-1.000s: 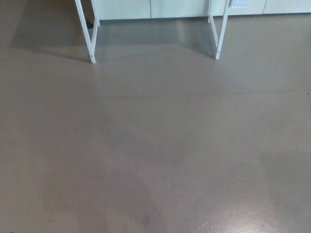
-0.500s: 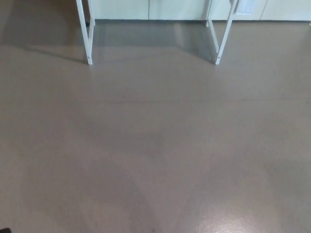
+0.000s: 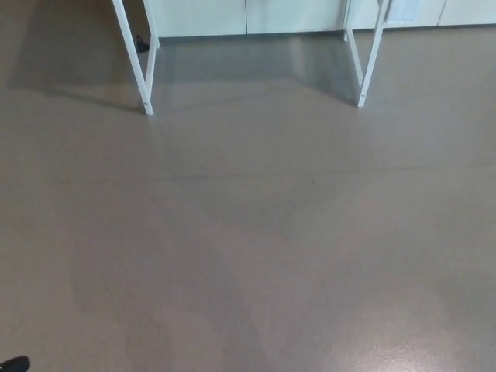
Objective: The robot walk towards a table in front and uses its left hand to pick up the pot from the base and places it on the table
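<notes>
We see mostly bare grey-brown floor [image 3: 248,232], with a glossy patch near the lower right. At the top of the view stand the white legs of a table: the left leg [image 3: 132,54] and the right leg [image 3: 370,62], each slanted and joined to a second leg behind it. The tabletop lies above the top edge, out of sight, and so does the pot, so we cannot tell where it sits. Behind the legs runs a row of pale cabinet doors [image 3: 294,15]. A small black shape [image 3: 14,363] pokes in at the bottom left corner; we cannot tell what it is. Neither the left hand nor the right hand shows, so we cannot tell their state.
</notes>
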You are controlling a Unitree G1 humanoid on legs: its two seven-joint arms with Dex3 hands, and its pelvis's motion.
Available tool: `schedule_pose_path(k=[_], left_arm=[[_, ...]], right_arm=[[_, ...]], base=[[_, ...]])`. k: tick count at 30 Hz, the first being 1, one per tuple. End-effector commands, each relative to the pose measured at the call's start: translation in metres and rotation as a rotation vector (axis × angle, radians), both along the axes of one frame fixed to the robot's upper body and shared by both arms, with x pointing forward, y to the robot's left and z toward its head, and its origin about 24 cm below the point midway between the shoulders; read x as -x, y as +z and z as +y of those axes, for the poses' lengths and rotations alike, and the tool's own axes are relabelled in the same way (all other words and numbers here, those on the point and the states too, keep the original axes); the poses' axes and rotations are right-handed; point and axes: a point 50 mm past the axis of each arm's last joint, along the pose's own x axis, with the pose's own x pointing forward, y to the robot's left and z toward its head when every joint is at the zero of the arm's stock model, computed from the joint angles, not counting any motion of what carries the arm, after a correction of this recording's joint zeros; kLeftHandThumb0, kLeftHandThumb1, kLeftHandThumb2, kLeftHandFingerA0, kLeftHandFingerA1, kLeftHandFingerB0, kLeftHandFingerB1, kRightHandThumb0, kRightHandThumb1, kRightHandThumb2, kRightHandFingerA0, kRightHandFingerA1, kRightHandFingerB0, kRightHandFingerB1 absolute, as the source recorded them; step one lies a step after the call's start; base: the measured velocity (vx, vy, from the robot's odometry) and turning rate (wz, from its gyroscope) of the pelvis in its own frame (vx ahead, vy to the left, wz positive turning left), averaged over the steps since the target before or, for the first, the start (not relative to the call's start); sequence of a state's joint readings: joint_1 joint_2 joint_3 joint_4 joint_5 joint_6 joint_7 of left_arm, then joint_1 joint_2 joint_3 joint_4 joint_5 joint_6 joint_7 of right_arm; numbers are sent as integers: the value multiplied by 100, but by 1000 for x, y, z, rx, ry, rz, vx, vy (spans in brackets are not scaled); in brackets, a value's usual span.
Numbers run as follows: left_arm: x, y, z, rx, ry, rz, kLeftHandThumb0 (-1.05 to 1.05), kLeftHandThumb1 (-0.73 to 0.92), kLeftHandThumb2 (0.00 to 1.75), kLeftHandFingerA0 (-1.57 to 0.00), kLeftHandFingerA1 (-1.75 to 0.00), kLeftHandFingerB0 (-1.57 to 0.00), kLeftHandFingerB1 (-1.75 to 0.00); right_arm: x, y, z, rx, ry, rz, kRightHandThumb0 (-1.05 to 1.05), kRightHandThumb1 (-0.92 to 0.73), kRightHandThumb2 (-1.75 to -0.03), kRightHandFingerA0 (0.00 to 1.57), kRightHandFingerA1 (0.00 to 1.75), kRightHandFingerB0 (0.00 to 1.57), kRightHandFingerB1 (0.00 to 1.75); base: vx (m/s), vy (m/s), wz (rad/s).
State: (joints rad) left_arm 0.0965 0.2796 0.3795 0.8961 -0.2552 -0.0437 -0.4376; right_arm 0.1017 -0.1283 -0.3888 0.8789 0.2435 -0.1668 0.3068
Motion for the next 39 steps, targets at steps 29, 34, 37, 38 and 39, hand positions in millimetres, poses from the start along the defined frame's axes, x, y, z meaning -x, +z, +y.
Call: schedule_pose_path(k=[29,34,37,38,39], left_arm=[[-5,3,7,-35,4,12,-30,60,58,-57,-46,-64,-41],[-5,3,6,-27,19,8,-28,59,58,-57,-46,-67,-42],[-5,4,6,-30,9,3,-28,58,58,-58,-47,-66,-41],[-5,4,6,-29,8,4,-28,58,58,-58,-47,-65,-41],[-6,4,6,-28,5,4,-28,58,58,-58,-47,-65,-41]], right_arm=[[-1,0,-5,58,14,8,-10,-75,-64,22,40,17,33],[0,0,-5,76,26,10,-10,-75,-63,21,40,19,34],[1,0,-4,55,5,-4,-7,-77,-63,20,40,19,35],[1,0,-4,52,0,-4,-8,-77,-63,20,39,19,34],[1,0,-4,54,0,-2,-8,-77,-63,20,39,19,34]], base=[[189,3,-2],[177,82,-10],[301,201,-23],[269,273,-2],[340,220,11]])
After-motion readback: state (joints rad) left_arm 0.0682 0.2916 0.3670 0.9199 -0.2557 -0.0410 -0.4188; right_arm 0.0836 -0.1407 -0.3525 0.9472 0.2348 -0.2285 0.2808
